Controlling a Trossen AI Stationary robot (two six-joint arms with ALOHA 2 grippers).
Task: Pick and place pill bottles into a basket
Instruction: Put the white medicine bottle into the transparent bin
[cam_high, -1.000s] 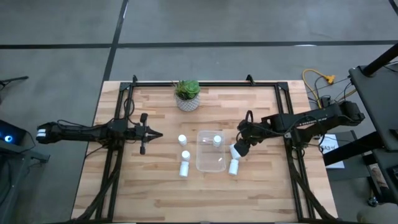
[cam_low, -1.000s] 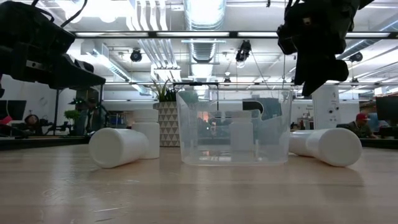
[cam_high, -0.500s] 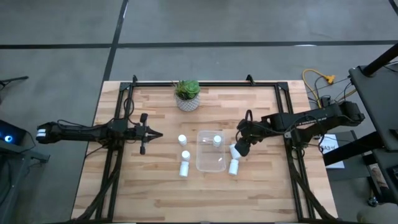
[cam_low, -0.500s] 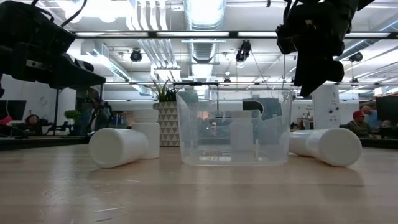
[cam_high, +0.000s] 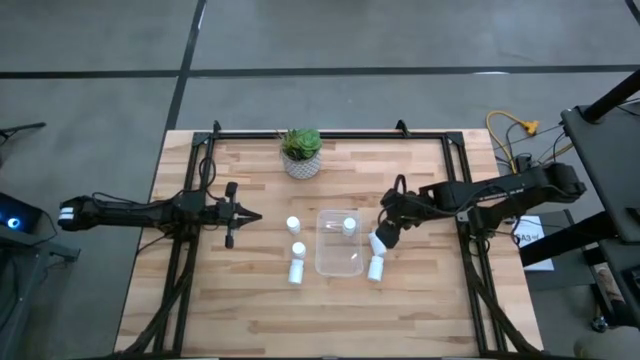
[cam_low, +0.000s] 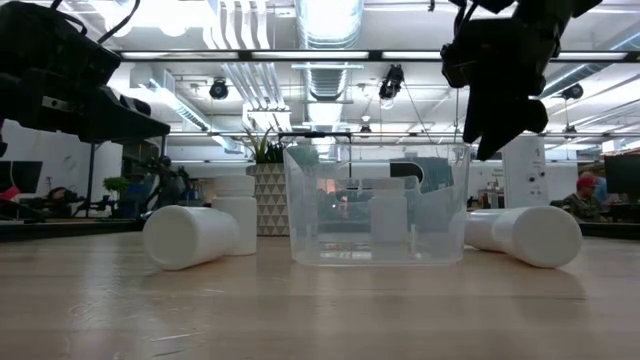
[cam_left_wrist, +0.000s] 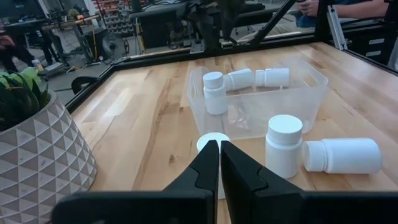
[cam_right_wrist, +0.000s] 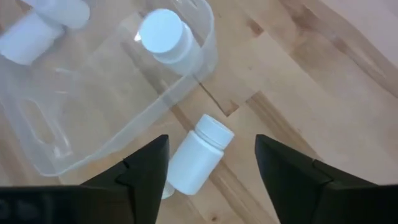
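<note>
We look down on a wooden tabletop (cam_high: 250, 310) set on a grey concrete floor, with a black frame along its edges. Near the middle of the far edge stands a whitish faceted pot with a green plant (cam_high: 301, 155). The basket (cam_high: 339, 243), clear and hard to trace against the wood, sits near the tabletop's centre; one pill bottle (cam_high: 349, 226) stands upright in its far end. Three more bottles (cam_high: 296, 250) are grouped just off its left side: two upright, and one lying nearest the near edge. Two bottles (cam_high: 376, 256) lie just off its right side, and the right gripper (cam_high: 384, 234) hangs above them, partly hiding the farther one. Its fingers (cam_right_wrist: 146, 171) stand spread wide and hold nothing; a lying bottle (cam_right_wrist: 194, 155) shows between them on the wood. The left gripper (cam_high: 250, 217) waits above the left half of the tabletop, well clear of the bottles, its fingers (cam_left_wrist: 205, 171) pressed together and empty. We can read no label or writing on any bottle.
</note>
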